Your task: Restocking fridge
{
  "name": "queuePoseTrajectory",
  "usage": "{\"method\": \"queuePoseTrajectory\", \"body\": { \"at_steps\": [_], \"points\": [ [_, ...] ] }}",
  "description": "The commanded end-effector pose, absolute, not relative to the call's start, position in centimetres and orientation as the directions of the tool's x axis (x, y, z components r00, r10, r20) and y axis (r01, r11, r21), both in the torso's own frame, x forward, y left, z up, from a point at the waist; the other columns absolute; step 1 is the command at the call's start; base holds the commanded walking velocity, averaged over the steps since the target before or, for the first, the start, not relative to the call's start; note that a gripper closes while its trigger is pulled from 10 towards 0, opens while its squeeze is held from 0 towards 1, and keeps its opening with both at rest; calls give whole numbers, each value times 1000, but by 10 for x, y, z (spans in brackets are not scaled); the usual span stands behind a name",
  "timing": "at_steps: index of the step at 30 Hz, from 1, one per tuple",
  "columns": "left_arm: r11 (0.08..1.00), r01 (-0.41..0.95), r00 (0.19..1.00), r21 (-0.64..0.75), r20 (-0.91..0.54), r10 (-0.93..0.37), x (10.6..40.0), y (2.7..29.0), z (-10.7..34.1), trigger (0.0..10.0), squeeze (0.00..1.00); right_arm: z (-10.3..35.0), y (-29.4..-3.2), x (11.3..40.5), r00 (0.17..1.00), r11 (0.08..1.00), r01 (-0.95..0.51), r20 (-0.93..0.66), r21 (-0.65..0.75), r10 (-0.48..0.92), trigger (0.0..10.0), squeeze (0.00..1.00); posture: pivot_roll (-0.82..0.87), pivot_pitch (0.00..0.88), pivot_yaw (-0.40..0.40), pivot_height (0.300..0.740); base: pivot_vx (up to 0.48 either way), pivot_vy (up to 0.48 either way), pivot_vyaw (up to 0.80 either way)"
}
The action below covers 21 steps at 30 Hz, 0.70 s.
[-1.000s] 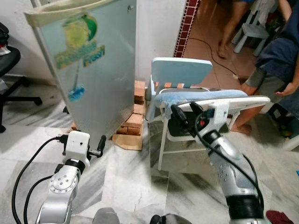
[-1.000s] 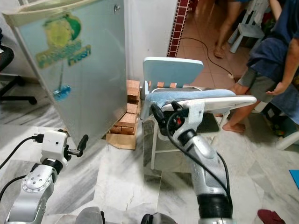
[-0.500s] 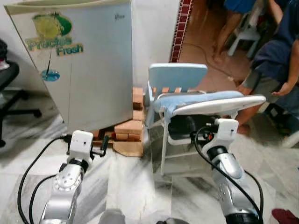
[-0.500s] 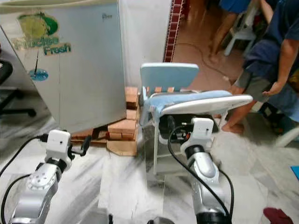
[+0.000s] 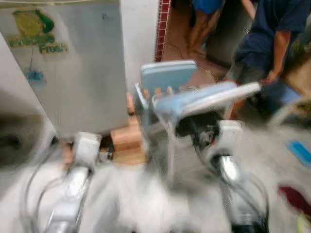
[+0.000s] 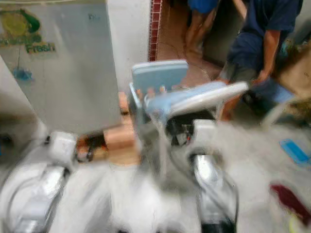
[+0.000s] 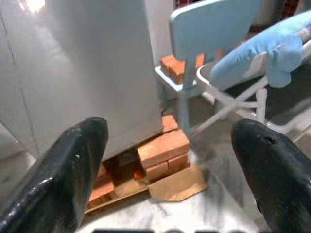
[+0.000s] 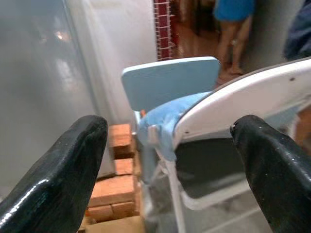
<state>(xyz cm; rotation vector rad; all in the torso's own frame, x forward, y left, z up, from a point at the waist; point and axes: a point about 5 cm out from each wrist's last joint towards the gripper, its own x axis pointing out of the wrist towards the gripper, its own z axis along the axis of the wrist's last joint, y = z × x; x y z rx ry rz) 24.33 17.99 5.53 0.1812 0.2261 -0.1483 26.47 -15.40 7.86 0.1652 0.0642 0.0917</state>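
Note:
The silver fridge (image 5: 73, 73) stands shut at the left, with a green "Fresh" sticker on its door, raised on red bricks (image 7: 163, 148). Both eye views are blurred by motion. My left gripper (image 7: 165, 194) is held low in front of the fridge's lower corner, open, with nothing between its fingers (image 7: 63, 179). My right gripper (image 8: 165, 194) is open too and empty, held just before the white folding chair (image 8: 233, 104) draped with a blue towel (image 8: 163, 119). In the left eye view the right gripper (image 5: 194, 131) sits below that chair's backrest.
A light blue plastic chair (image 5: 167, 77) stands between the fridge and the white chair. A flat cardboard piece (image 7: 177, 184) lies by the bricks. People (image 5: 272, 43) stand at the back right. A dark red item (image 5: 296, 199) and a blue one (image 5: 299, 150) lie on the floor at the right.
The whole picture has shifted and blurred, so the camera is moving. My right gripper stayed about level with the white chair's seat. The left gripper stays low by the fridge.

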Motion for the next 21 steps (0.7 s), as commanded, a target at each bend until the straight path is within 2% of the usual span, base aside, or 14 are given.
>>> {"method": "queuePoseTrajectory", "body": {
  "at_steps": [1,21],
  "points": [
    [974,149,972,173,-209,-112,242,186,59,10000,0,83,-151,267,995,981,-89,-33,173,96,10000,0,62,0,-57,740,0,0,0],
    [971,163,976,177,-175,-132,243,184,62,10000,0,84,-151,269,996,983,-82,-21,164,87,10000,0,57,0,-48,740,0,0,0]
  ]
}}
